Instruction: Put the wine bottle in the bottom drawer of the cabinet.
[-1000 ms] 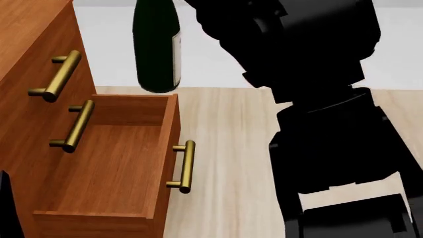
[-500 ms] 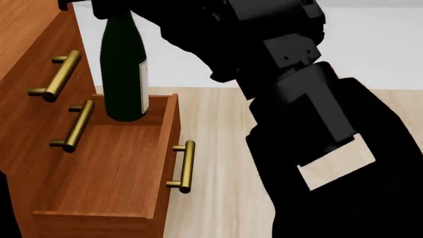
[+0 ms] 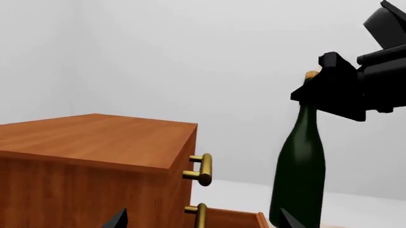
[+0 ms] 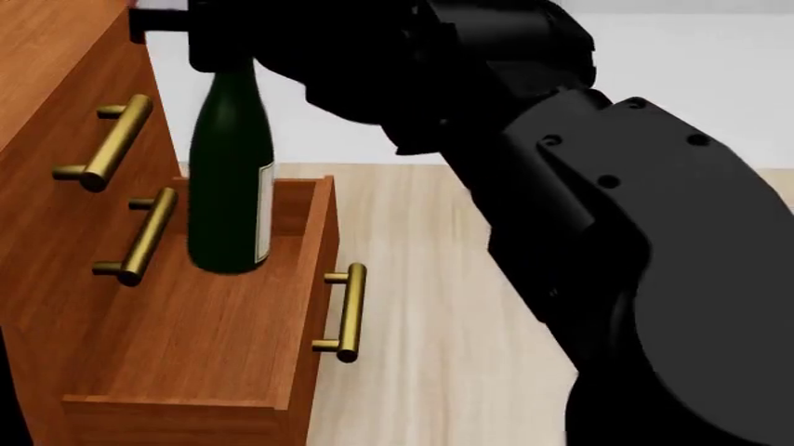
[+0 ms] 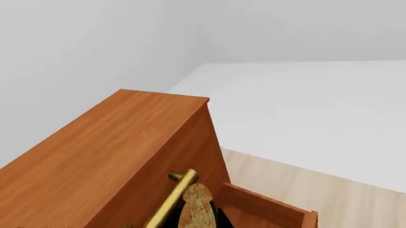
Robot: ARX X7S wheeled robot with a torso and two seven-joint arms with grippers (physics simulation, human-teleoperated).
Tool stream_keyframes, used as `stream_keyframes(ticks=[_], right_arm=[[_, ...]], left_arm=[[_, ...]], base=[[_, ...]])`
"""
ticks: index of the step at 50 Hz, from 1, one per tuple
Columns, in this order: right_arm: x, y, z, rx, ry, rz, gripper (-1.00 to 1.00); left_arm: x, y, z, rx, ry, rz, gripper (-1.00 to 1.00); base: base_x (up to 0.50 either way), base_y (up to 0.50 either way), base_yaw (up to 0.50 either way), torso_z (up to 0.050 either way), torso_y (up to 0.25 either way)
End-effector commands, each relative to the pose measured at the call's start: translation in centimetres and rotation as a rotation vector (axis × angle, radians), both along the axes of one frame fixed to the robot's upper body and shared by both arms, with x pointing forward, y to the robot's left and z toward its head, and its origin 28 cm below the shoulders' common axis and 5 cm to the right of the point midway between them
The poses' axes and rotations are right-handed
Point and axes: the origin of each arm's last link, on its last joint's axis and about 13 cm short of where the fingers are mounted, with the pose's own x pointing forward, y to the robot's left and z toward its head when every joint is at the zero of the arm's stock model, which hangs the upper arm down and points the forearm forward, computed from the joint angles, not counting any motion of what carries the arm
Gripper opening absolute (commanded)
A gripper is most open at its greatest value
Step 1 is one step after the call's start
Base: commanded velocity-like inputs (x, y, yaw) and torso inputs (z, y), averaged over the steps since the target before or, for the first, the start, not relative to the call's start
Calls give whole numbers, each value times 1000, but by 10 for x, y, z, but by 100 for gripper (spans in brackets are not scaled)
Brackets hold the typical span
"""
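Right fingers [image 4: 205, 37] clamp wine bottle [image 4: 232, 186] neck, upright over open bottom drawer [image 4: 199, 325] beside cabinet [image 4: 50, 111] handles.

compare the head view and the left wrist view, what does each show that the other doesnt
Only the head view shows the open bottom drawer's inside, the bottle's white label and the wood floor. Only the left wrist view shows the cork. Both show the wine bottle upright, held at the neck by the right end effector, plus brass handles.
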Motion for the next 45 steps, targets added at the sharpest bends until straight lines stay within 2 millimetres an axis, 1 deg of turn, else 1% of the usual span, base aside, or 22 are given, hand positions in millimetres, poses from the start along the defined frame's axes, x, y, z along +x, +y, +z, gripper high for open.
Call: stream_keyframes(ticks=[1, 18, 27, 45], right_arm=[[1, -3, 0, 54, 34, 13, -100], [-1, 1, -8, 76, 85, 40, -100], [-1, 0, -6, 67, 82, 40, -100], [-5, 4, -5, 73, 103, 75, -100]], left_arm=[[0, 1, -1, -3, -1, 5, 100], [0, 1, -1, -5, 3, 6, 100], [0, 0, -1, 2, -6, 6, 100], [-2, 1, 0, 10, -28, 8, 100]], base=[[0, 0, 0, 0, 0], [0, 0, 0, 0, 1], [0, 0, 0, 0, 0], [0, 0, 0, 1, 1]])
